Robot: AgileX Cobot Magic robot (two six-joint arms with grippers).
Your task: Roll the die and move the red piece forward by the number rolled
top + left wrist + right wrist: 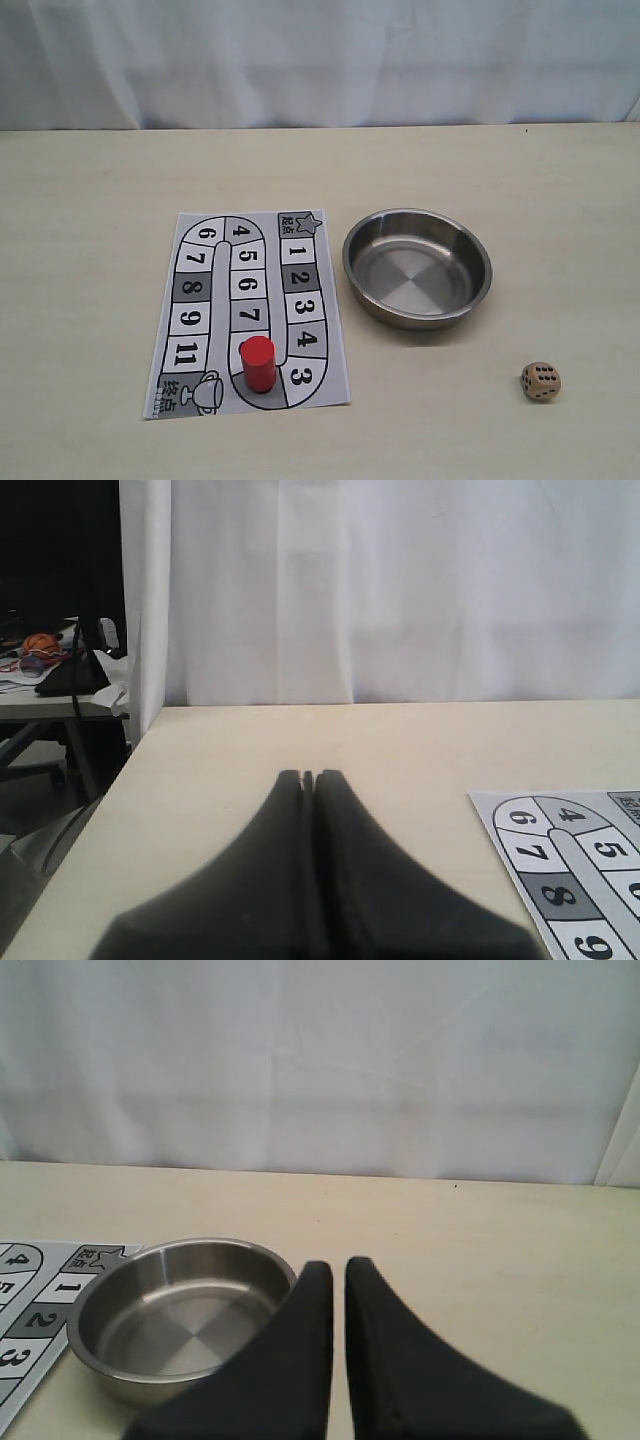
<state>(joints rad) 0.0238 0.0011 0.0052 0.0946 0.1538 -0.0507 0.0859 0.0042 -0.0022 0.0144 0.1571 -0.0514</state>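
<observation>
I am holding my right pincer [337, 1265] just ajar and gripping nothing. My left pincer [308, 773] is pressed closed, also empty.

The die [541, 381] is not showing to either wrist camera. It is lying on the table [100, 200] on my right pincer's side, well apart from the steel bowl [110, 1365].

That bowl is sitting ahead of my right pincer, with the game board [188, 320] to the left of it. The red piece [258, 362] is standing upright on the board.

I am judging the die light, stiff and wooden, with slippery rounded corners. I am planning to pinch two opposite flat faces.
</observation>
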